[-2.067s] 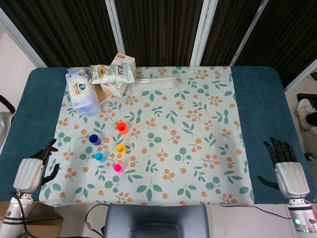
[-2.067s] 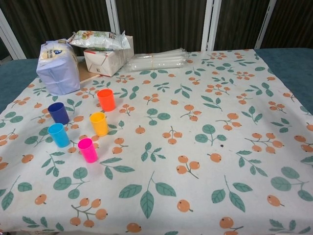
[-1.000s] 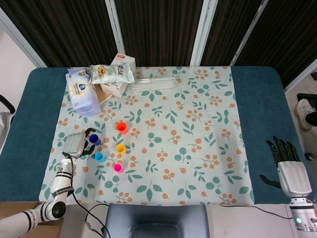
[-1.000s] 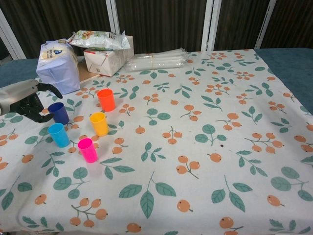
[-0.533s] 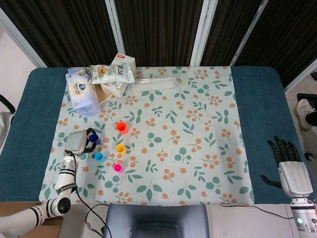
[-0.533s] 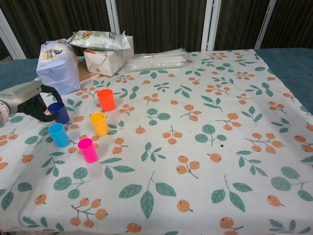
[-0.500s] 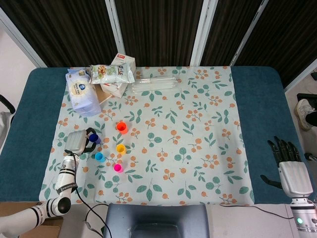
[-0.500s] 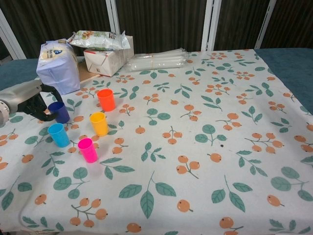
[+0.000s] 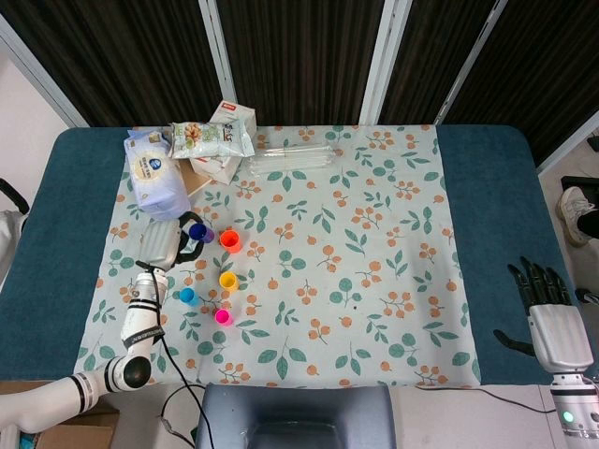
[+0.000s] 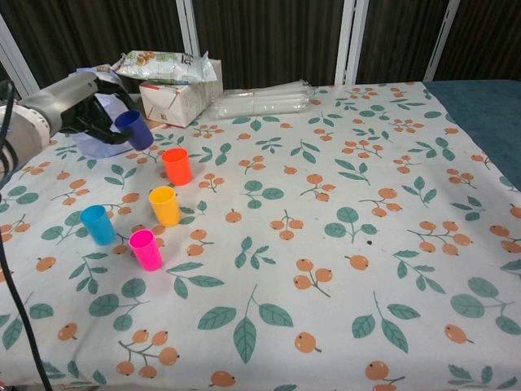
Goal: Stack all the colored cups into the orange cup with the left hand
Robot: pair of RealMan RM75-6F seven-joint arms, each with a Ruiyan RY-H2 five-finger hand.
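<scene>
We saw one table (image 9: 487, 187) with a teal top, covered across the middle by one white cloth (image 10: 342, 204) printed with green leaves and orange berries. At its far left corner stood one pale blue soft pack (image 9: 154, 182), one white carton (image 10: 175, 99) with one snack bag (image 10: 163, 65) lying on top of it, and beside these one bundle of clear plastic sleeves (image 10: 260, 99).

We counted five small plastic cups. Four stood upright on the cloth, apart from one another: one orange cup (image 10: 176, 166) farthest back, one yellow cup (image 10: 164, 206) just in front of it, one light blue cup (image 10: 98, 225) to the left, and one pink cup (image 10: 146, 250) nearest the front edge.

The fifth, one dark blue cup (image 10: 133, 129), was off the cloth, tilted, gripped in the fingers of the left hand (image 10: 96, 106), which held it in the air up and to the left of the orange cup, not touching it.

The right hand (image 9: 550, 323) showed only in the head view, at the table's near right corner, well apart from the cups, with its dark fingers spread and holding nothing.
</scene>
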